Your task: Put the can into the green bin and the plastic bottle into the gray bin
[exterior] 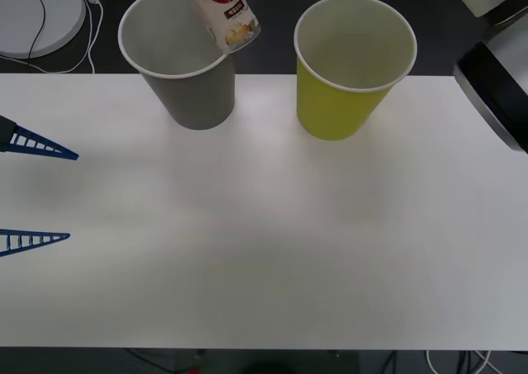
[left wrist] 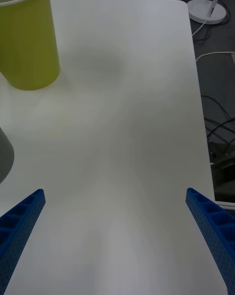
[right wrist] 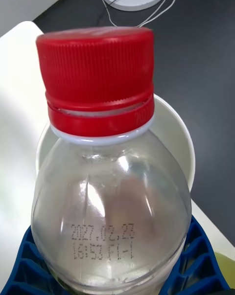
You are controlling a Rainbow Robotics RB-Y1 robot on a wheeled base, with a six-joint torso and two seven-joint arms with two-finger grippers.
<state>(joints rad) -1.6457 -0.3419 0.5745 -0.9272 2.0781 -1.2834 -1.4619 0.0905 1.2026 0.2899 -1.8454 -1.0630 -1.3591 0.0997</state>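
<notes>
The right gripper (right wrist: 117,275) has its blue ribbed fingers (right wrist: 29,265) clenched on the small clear red-capped plastic bottle (exterior: 221,11), which hangs tilted, cap-up, over the large gray cup-shaped bin (exterior: 190,77); the bin's mouth lies directly beyond the cap. The left gripper (exterior: 33,194) waits released over the white tabletop (exterior: 264,250).

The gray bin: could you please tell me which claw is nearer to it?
Right. The right claw holds the plastic bottle over the gray bin; the open left claw waits at the table's left edge.

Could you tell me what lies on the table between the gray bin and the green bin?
Nothing: in the front view the stretch of white table between the gray bin and the green bin is bare.
</notes>
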